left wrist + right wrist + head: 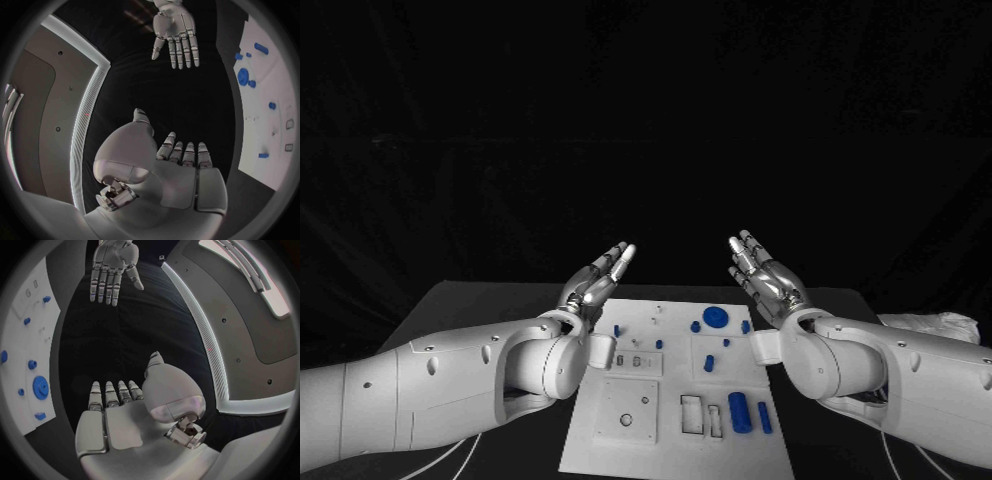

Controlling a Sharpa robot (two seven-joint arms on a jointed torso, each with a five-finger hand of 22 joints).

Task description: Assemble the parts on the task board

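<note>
The task board (pixel 678 400) is seen lying flat in the middle of the black desk (pixel 473 300), between the two forearms. Blue parts are spread over it: a round disc (pixel 715 317) near the far edge, small pegs (pixel 710 363) around mid-board, and two longer cylinders (pixel 740 411) lying side by side toward the near right corner, just beside outlined rectangular recesses (pixel 692 414). None of the parts is touched.

The left hand (pixel 597 274) and the right hand (pixel 764 270) are held raised beyond the far end of the board, palms turned toward each other, fingers (pixel 620 255) straight and spread, nothing grasped by either. In the left wrist view the extended fingers (pixel 187 152) are confirmed released, and the same is shown for the right hand (pixel 134 420) in its own wrist view.

Assembly is judged not yet begun. From here, a loose cylinder could be rolled off by a fingertip brushing it on approach, since both lie free on a smooth plate. A small peg could be nudged aside or pinched askew if the hand is lowered off-centre. The board itself might be shifted if pressed at an edge, as no clamp is seen.

No brand, label or legible writing can be made out on the board, the parts or the arms.
</note>
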